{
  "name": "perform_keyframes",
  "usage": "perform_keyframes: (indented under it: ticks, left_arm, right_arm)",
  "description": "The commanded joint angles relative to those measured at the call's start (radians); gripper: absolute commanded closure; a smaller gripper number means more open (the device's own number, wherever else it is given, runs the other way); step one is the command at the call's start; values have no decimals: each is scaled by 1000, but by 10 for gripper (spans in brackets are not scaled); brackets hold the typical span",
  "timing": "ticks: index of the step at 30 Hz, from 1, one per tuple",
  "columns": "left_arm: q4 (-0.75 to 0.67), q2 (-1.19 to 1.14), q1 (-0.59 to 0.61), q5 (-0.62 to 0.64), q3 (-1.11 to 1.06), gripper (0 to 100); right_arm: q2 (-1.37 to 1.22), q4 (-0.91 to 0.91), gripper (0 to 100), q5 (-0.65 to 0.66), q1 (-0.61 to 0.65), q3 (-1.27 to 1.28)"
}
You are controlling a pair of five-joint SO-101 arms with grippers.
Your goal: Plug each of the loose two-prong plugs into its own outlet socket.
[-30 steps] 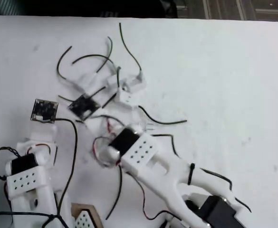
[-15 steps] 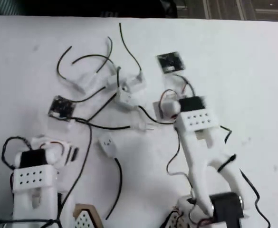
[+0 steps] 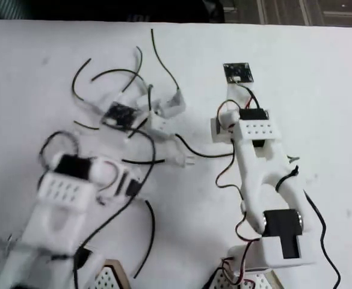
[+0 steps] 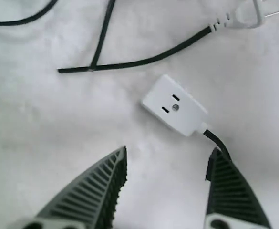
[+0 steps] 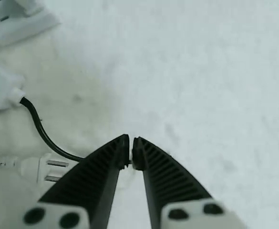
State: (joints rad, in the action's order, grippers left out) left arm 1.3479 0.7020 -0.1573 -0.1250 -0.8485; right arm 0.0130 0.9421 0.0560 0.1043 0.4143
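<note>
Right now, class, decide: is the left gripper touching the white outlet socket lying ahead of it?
Apart. The left wrist view shows bare table between the open left gripper and the outlet socket; neither finger reaches its white body.

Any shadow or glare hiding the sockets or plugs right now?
Left wrist view: socket evenly lit, slots plain, no glare. Right wrist view: plug in soft shadow, prongs visible. High view: other sockets pale against the bright table.
</note>
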Motion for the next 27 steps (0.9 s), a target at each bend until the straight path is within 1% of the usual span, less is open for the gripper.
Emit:
perform_keyframes:
  ticks: [1,4,7,11,13,17,19,20,22,24,27]
  left_arm:
    - [-3,-286,-79,106,118,725]
    - [-14,-444,-82,121,175,725]
    - [-61,-579,-82,123,201,725]
    - [-137,-702,-82,123,210,731]
    - [-161,-737,-71,118,221,775]
    - [-170,-773,-38,115,270,914]
    - [-172,-783,-13,115,296,965]
    - [-172,-789,-1,115,308,980]
    - [-164,-797,28,114,331,976]
    - [-153,-796,61,74,354,977]
    - [-114,-794,107,-44,408,978]
  right_arm:
    - [5,-13,978,-8,-4,-38]
    - [5,-13,978,-8,-4,-38]
    - [4,-13,978,-8,-4,-38]
    - [2,-13,978,-6,-2,-38]
    - [1,-13,978,-6,-2,-38]
    - [1,-15,978,-6,-2,-38]
    - [1,-15,978,-6,-2,-38]
    - [-1,-15,978,-6,-2,-38]
    - [-1,-15,978,-6,-2,-37]
    - [-1,-15,978,-6,-2,-35]
    - [-1,-13,978,-6,-2,-35]
